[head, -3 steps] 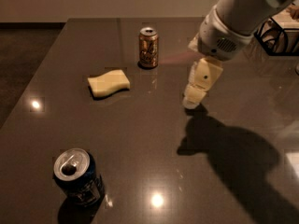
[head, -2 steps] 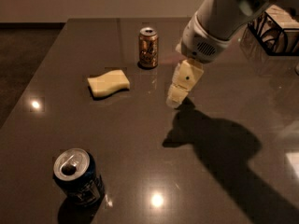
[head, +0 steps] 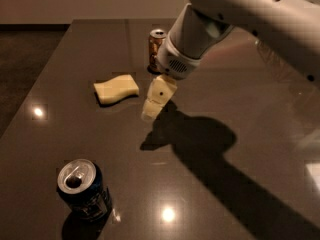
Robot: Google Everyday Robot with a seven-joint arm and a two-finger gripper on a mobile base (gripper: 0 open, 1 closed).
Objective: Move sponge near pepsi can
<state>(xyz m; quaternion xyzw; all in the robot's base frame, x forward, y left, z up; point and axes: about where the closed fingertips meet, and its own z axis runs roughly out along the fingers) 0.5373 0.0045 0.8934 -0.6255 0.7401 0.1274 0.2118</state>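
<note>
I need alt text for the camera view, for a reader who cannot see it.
The robot's gripper hangs just right of the pale yellow sponge on a dark table, apart from it. A gold-brown can stands behind; the pepsi can stands far in front, at the left.

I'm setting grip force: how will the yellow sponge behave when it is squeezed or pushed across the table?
The sponge looks soft, with wavy edges, so it will probably squash and feel light. Lying flat on the glossy table, it should slide rather than roll or tip. The claw hangs just beside it, not touching.
</note>
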